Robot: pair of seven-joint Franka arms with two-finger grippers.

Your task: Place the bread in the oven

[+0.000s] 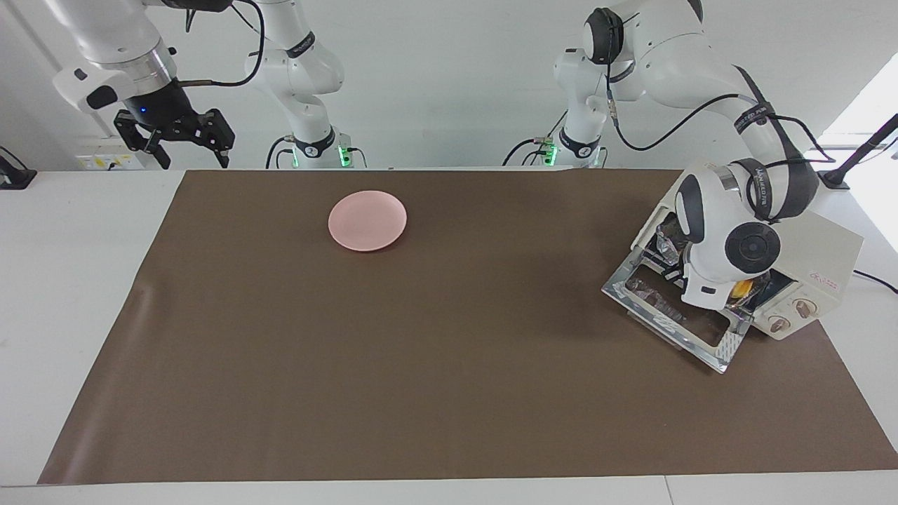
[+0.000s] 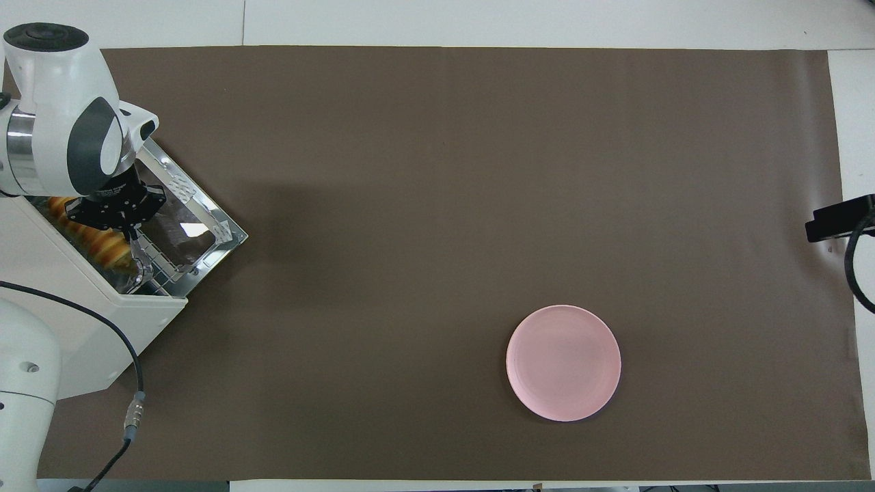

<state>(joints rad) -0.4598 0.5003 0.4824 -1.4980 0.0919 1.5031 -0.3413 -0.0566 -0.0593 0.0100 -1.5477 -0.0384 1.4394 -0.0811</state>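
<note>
Brown matting covers the surface; at my left arm's end the cream oven sits angled, glass door dropped flat so I can reach in. A pink plate lies bare, nearer the robots. My left gripper is at the oven mouth above the foil tray; whether its fingertips pinch anything I cannot tell. The bread lies inside on the tray. My right gripper waits open off the mat. Arm labels are unreadable
</note>
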